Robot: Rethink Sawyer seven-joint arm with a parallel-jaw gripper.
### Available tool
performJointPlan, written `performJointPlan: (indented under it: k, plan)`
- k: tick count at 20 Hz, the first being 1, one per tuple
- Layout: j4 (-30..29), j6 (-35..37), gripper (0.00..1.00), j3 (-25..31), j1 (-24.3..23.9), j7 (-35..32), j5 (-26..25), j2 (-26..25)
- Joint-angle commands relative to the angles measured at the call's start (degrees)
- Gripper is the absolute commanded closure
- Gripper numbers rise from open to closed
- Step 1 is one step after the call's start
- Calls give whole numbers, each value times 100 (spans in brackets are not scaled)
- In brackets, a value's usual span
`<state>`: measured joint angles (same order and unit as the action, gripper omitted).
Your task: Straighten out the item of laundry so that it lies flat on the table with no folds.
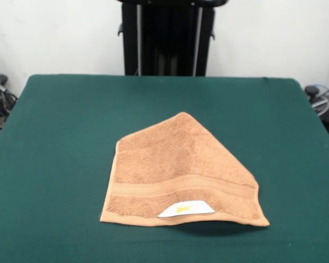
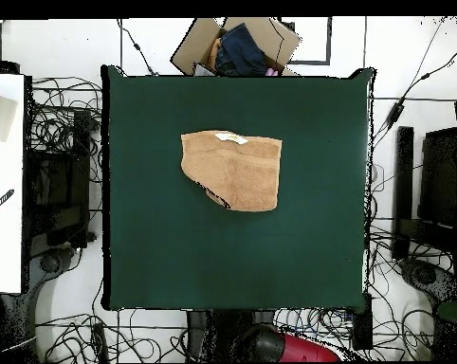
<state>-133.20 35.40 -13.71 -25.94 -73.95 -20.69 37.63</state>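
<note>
The item of laundry (image 1: 178, 172) is an orange-tan terry towel lying near the middle of the green table (image 1: 55, 142). One corner is folded over, so its far side runs to a point and the shape is uneven. A woven band crosses it near the front edge, where a white label (image 1: 185, 209) with a yellow mark shows. From above, the towel (image 2: 234, 169) sits slightly toward the table's (image 2: 308, 246) upper half, its lower-left corner doubled under. No gripper shows in either view; only part of the red arm (image 2: 287, 347) lies below the table's bottom edge.
A cardboard box (image 2: 237, 45) with dark cloth in it stands beyond the table's top edge in the overhead view. Cables (image 2: 57, 256) and black equipment ring the table on the floor. A white surface (image 2: 3, 180) lies at the left.
</note>
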Motion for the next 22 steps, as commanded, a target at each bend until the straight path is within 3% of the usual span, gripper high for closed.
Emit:
performJointPlan:
  k: [1,5,7,13,22]
  plan:
    - [-278,-4298,0,-975,-270,-1182,-2567,-2726]
    - [-209,-3562,0,-895,23,-1186,-2560,-2782]
    - [-159,-3533,0,-1018,158,-1469,-2417,-2961]
    - [-19,-4000,0,-1215,46,-1511,-2136,-3689]
    - [105,-4419,0,-1355,48,-1282,-2006,-4258]
